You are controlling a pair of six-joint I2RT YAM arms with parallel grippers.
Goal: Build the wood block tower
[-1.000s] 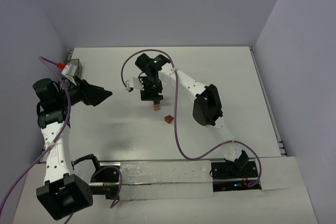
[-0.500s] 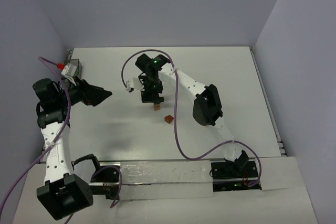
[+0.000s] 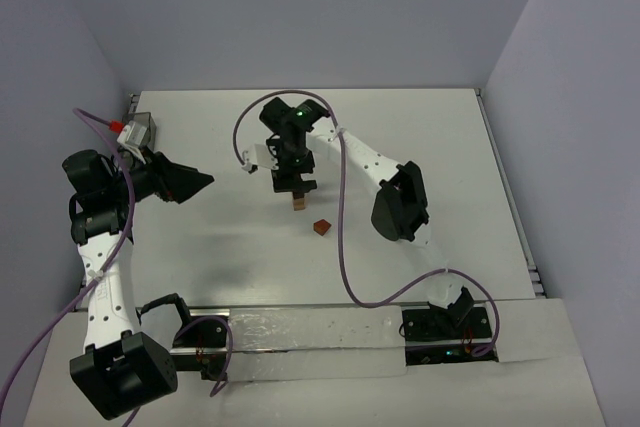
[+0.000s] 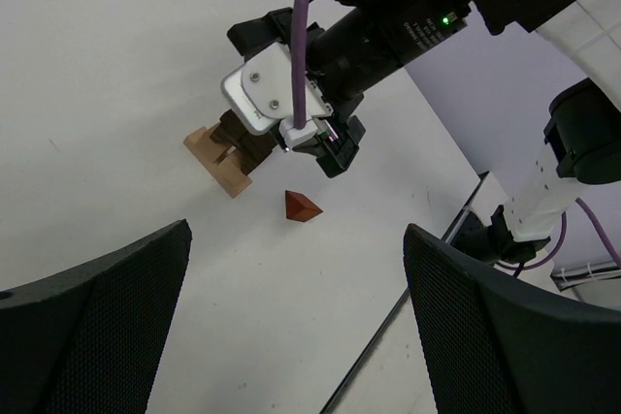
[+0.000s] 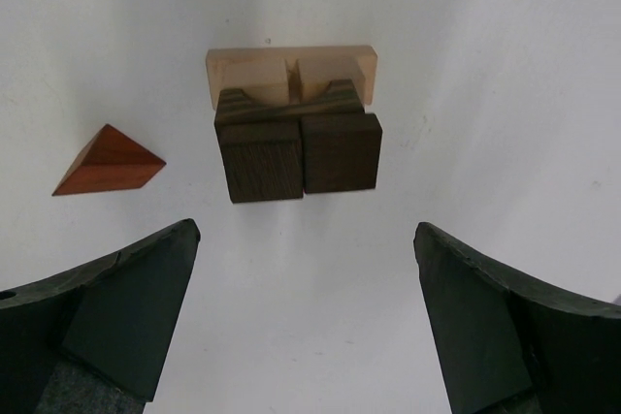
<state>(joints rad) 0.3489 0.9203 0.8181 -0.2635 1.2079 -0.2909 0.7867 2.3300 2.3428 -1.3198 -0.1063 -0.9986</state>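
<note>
The wood block tower is found near the middle of the top view, on the white table, just below the right gripper. In the right wrist view it sits upper centre: a light tan block w/ two dark blocks side by side against it (no. of layers can't be told from this angle). A reddish-brown wedge block lies apart at mid-left of that view, not touching the stack.

The right gripper's fingers are spread wide, nothing is held, and the tower is framed between them from above. The left gripper is seen at the left of the top view, well apart from the blocks, likewise spread wide & empty.

Handling, as judged: the blocks are small, light, stiff wood w/ smooth flat faces. Nothing looks fragile, but the stack is prob. loose & easily knocked by a fingertip. The wedge looks like the next piece. It should be pinched across its two flat triangular ends, not the sloped faces, since those would likely be squeezed out of the pads. A central grip and a gentle set-down are called for, so that the tower is not shoved
</note>
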